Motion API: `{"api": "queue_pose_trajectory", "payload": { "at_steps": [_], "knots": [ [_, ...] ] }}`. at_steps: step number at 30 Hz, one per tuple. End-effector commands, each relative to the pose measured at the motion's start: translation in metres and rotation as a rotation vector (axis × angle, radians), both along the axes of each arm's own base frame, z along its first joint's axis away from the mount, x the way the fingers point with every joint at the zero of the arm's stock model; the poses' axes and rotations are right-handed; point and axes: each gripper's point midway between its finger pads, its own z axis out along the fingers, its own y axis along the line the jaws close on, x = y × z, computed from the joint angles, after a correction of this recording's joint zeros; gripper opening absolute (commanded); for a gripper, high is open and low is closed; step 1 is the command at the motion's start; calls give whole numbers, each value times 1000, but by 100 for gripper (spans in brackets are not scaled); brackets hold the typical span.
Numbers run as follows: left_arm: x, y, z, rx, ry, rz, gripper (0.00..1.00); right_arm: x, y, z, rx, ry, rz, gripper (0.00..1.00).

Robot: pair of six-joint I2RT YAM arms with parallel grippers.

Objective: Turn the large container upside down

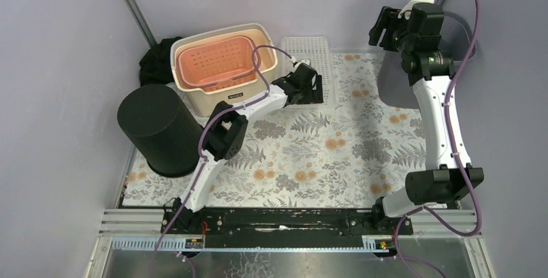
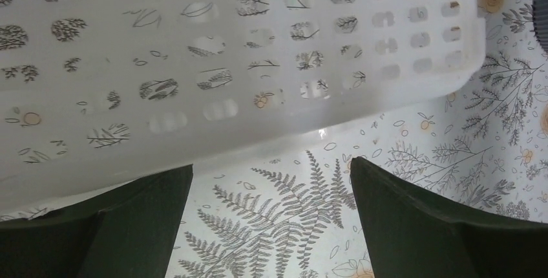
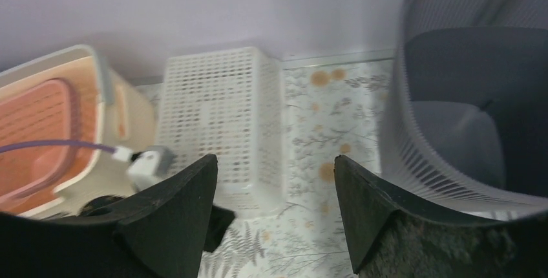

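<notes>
The large cream container [image 1: 194, 100] stands upright at the far left corner of the surface [image 1: 310, 155], opening upward, with a pink basket [image 1: 216, 64] nested inside it. Just right of it, along the far edge, lies a white perforated basket [image 1: 310, 52]. The left gripper [image 1: 316, 89] hangs low at the near side of the white basket, its fingers spread wide around nothing, with the white basket's wall close in front of it in the wrist view. The right gripper [image 1: 381, 29] is raised high over the far right corner, jaws wide and empty, above a grey mesh bin [image 1: 393, 85]. A black cylinder [image 1: 155, 129] stands at the left edge.
</notes>
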Motion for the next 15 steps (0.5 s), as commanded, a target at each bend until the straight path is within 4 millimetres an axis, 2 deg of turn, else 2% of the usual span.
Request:
{"api": "queue_pose_trajectory", "payload": {
  "at_steps": [1,4,8,12,15],
  "knots": [
    [47,39,1,27,-75,82,100,19,-44,-31,-109,105,-150,74],
    [43,41,3,-10,-63,60,100,29,-59,-36,-108,115,-175,74],
    [13,12,39,-130,-83,-78,100,46,-72,-47,-119,142,-188,73],
    [-14,-2,59,-197,-83,-151,100,59,-75,-48,-133,132,-192,72],
    [-30,-6,65,-212,-66,-179,100,62,-74,-49,-137,114,-184,72]
  ]
}}
